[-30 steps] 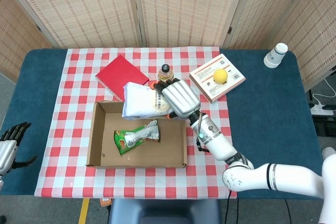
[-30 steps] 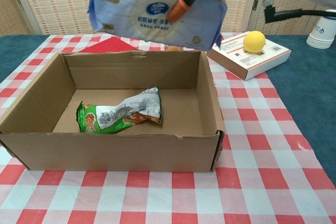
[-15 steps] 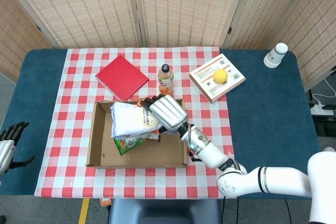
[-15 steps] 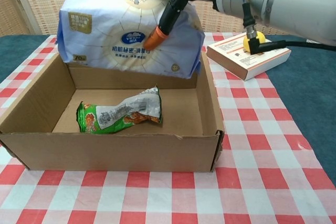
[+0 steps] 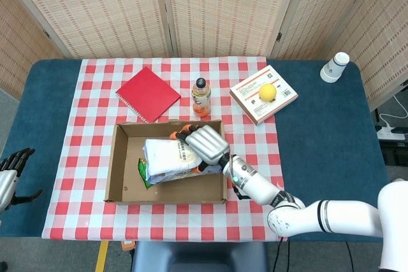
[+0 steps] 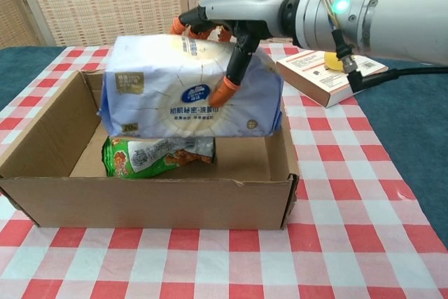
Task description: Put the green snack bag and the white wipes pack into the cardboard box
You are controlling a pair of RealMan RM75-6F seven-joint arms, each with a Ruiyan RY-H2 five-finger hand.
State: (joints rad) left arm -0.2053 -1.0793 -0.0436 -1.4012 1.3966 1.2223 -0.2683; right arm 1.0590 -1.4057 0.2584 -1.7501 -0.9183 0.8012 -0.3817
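My right hand (image 5: 205,144) (image 6: 238,26) grips the white wipes pack (image 5: 169,158) (image 6: 185,99) from above, holding it low inside the cardboard box (image 5: 121,176) (image 6: 140,197). The pack hangs just over the green snack bag (image 5: 143,171) (image 6: 150,157), which lies on the box floor and is partly hidden beneath it. Whether the pack touches the bag is unclear. My left hand (image 5: 11,169) hovers off the table's left edge, fingers apart and holding nothing.
Behind the box stand a red notebook (image 5: 147,93), a small drink bottle (image 5: 201,96) and a white book (image 5: 263,95) (image 6: 329,75) with a yellow ball (image 5: 268,92) on it. A white paper cup (image 5: 334,67) sits at the far right on the blue cloth.
My right hand has carried the wipes pack forward and down, from above the box's back wall into the box, covering most of the snack bag. The left hand stays put.
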